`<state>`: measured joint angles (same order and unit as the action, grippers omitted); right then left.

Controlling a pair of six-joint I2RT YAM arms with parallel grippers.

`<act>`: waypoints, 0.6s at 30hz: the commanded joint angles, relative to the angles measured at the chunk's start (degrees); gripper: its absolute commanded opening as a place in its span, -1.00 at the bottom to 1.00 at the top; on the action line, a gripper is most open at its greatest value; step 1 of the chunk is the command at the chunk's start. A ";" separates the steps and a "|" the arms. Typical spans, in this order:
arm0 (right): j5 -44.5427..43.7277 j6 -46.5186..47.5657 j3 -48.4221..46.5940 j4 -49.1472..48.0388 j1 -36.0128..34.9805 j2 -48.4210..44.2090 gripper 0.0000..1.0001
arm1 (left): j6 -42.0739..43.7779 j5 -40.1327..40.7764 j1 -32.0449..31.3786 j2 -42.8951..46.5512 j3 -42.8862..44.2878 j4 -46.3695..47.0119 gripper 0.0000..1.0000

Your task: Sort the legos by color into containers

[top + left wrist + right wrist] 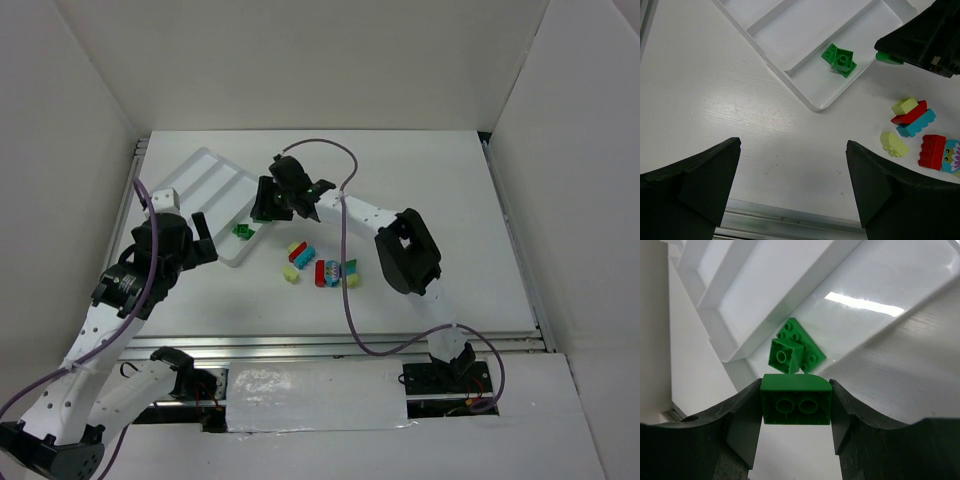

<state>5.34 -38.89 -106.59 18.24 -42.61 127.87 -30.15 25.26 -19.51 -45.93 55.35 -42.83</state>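
Note:
My right gripper (796, 407) is shut on a green lego (796, 400) and holds it over the near end of the white tray (205, 185). Two green legos (790, 352) lie in the tray's rightmost compartment, also in the left wrist view (840, 60) and the top view (243, 231). Loose legos lie on the table right of the tray: a yellow, red and blue stack (912, 115), a pale yellow one (893, 143), a red one (932, 151). My left gripper (792, 190) is open and empty above the table, near the tray's near corner.
The table's metal front rail (790, 220) runs just below the left gripper. White walls enclose the table on three sides. The right arm (405, 245) reaches past the far side of the loose legos toward the tray.

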 commanded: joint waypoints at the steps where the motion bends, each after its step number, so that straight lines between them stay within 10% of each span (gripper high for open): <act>1: 3.09 -4.78 -4.32 -7.34 0.42 2.55 -0.22 | 0.27 0.41 0.35 0.49 0.02 1.17 0.99; 6: 2.39 -4.70 -7.94 -6.11 -0.10 6.07 0.01 | 0.44 -0.03 0.35 0.93 -0.07 1.34 0.99; 10: 1.87 -3.39 -10.04 -4.97 -0.19 6.95 0.99 | 0.62 -0.56 0.35 1.20 -0.16 1.52 0.99; 18: -1.20 2.50 2.54 -6.19 -0.37 -10.21 0.99 | 0.62 -0.65 0.35 1.20 -0.07 1.52 0.99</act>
<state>6.22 -39.90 -110.72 14.24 -42.52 130.96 -30.13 24.97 -19.51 -45.39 55.35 -42.78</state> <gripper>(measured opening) 0.994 0.994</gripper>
